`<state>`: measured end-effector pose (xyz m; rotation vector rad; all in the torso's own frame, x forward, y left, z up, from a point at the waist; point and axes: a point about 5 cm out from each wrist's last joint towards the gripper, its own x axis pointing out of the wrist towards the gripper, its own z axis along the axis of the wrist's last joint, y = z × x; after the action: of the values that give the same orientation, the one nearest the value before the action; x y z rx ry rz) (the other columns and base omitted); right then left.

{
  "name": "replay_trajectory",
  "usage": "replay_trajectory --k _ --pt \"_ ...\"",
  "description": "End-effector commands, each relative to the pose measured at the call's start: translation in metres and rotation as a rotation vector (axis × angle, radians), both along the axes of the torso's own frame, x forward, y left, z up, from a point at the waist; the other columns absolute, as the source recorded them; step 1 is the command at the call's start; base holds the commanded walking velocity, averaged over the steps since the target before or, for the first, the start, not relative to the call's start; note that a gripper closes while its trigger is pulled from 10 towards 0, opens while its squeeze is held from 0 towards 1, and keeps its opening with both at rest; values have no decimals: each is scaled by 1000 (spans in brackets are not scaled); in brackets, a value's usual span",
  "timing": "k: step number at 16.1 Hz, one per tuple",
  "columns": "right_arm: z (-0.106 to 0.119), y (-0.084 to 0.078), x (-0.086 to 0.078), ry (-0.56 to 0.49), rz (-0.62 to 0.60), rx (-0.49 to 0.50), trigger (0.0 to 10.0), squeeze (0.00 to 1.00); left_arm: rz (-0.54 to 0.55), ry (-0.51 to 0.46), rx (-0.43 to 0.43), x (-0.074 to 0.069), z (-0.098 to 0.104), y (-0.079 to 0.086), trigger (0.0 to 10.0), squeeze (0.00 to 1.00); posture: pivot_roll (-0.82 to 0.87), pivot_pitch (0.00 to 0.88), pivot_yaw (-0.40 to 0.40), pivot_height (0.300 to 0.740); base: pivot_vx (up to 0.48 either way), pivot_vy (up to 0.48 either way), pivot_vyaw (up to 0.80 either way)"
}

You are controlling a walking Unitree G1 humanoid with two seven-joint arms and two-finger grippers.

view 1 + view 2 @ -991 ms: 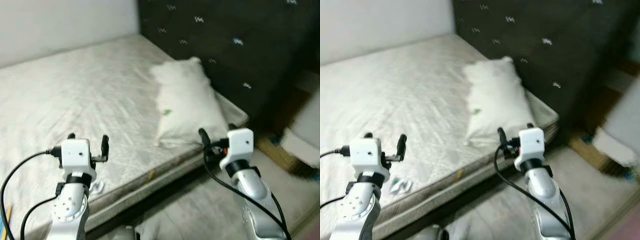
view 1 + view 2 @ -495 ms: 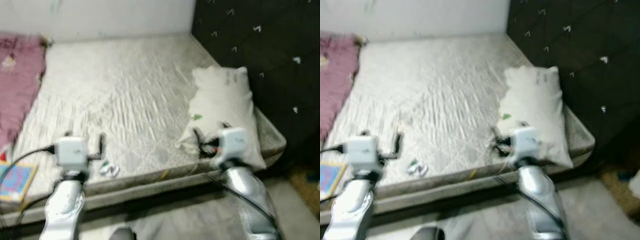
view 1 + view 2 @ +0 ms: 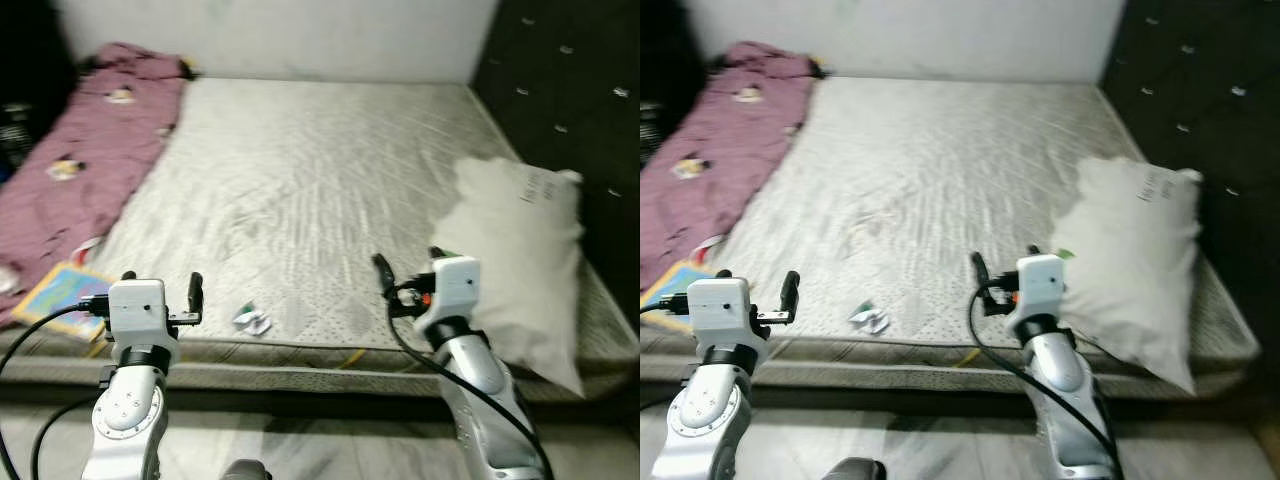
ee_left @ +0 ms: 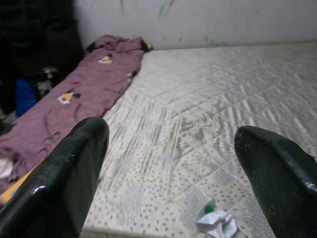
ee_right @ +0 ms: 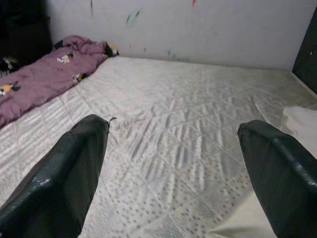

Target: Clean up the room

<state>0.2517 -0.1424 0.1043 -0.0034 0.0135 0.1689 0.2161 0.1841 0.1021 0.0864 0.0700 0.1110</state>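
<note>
A crumpled white wrapper with a green spot [image 3: 252, 319] lies near the front edge of the bare mattress [image 3: 320, 170]; it also lies ahead of the left wrist camera as the wrapper [image 4: 216, 222]. My left gripper [image 3: 162, 283] is held open in front of the bed, just left of the wrapper. My right gripper [image 3: 408, 265] is open too, raised over the front edge beside a white pillow [image 3: 525, 265]. A purple blanket [image 3: 90, 150] is heaped along the left side. A colourful book [image 3: 62, 290] lies at the front left corner.
A dark tufted headboard [image 3: 570, 60] runs along the right side and a white wall [image 3: 280, 35] stands behind the bed. Dark clutter [image 4: 29, 84] sits left of the blanket. The pale floor [image 3: 300, 450] runs along the bed's front edge.
The camera has swung left: the pillow and headboard slid right, and the purple blanket and book came into view. Both arms keep the same raised, open pose.
</note>
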Motion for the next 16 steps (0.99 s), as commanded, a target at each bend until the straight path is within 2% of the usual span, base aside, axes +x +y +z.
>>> replay_trajectory --k 1,3,4,6,9,11,16 --pt "7 -2 2 -28 -32 33 10000 0 -2 -28 17 0 5 -1 10000 0 19 38 -32 740 0 0 644" --pt "11 3 3 -35 -38 68 10000 0 2 -40 35 -2 7 -1 10000 0 20 43 -31 740 0 0 550" --pt "11 7 3 -37 -26 55 10000 0 2 -42 38 -2 7 -1 10000 0 21 44 -32 740 0 0 419" --pt "8 1 3 -18 -64 90 10000 0 -4 -40 35 -2 8 -1 10000 0 21 52 -34 740 0 0 0" --pt "8 -1 3 -18 -87 71 10000 0 -17 -30 8 0 7 -2 10000 0 19 56 -35 740 0 0 0" --pt "4 -5 5 18 -112 85 10000 0 -19 -32 2 1 7 -3 10000 0 18 57 -36 740 0 0 -694" --pt "4 -3 6 23 -104 84 10000 0 -18 -33 -2 1 7 -3 10000 0 22 60 -42 740 0 0 -800"
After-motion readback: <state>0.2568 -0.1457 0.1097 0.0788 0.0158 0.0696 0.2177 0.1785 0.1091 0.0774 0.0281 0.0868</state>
